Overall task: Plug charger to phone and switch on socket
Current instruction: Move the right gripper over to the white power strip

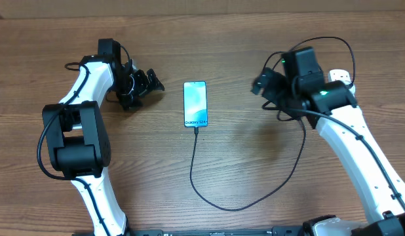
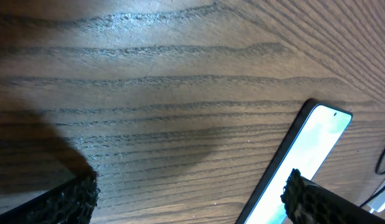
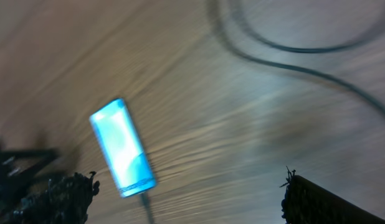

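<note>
The phone (image 1: 195, 103) lies flat mid-table, its screen lit blue. The charger (image 1: 222, 206), a thin black cable, meets the phone's near end, loops toward me and runs up to the right under my right arm. A white corner of the socket (image 1: 341, 75) shows behind that arm; the remainder is hidden. My left gripper (image 1: 149, 90) hovers open left of the phone, which reaches past one pad in the left wrist view (image 2: 312, 152). My right gripper (image 1: 261, 92) hangs open to the phone's right. Its blurred wrist view shows the phone (image 3: 123, 149) and cable (image 3: 286, 47).
The wooden table (image 1: 255, 164) carries nothing else. Thin black wires of the arm itself arc over the right arm (image 1: 333, 40). Both arm bases stand at the near edge, the left base (image 1: 75, 141) being bulky and black.
</note>
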Motion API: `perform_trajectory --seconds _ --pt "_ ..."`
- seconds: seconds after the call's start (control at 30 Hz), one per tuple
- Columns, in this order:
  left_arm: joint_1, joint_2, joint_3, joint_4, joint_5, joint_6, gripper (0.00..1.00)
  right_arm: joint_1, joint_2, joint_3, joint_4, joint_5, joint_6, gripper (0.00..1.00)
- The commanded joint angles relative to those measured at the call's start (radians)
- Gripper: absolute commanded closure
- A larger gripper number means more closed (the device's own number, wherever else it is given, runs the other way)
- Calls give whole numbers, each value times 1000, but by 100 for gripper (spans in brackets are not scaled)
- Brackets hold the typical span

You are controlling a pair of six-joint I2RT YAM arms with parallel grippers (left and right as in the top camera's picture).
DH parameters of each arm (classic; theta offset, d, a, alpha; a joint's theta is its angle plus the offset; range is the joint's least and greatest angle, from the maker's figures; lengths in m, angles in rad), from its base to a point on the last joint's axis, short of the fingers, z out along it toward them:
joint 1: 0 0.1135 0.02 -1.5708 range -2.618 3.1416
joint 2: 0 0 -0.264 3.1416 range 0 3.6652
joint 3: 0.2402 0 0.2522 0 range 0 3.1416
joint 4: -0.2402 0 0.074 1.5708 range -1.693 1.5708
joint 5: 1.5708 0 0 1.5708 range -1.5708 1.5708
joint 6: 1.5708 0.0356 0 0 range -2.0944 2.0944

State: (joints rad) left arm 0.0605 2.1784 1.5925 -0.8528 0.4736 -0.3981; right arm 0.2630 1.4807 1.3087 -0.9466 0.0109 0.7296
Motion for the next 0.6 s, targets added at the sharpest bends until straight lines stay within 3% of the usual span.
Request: perform_trajectory --seconds 0.0,0.57 --pt "6 58 -39 5 -115 1 0 -40 5 14 -42 79 6 0" --pt "6 58 -39 5 -115 1 0 -74 10 2 -10 172 3 0"
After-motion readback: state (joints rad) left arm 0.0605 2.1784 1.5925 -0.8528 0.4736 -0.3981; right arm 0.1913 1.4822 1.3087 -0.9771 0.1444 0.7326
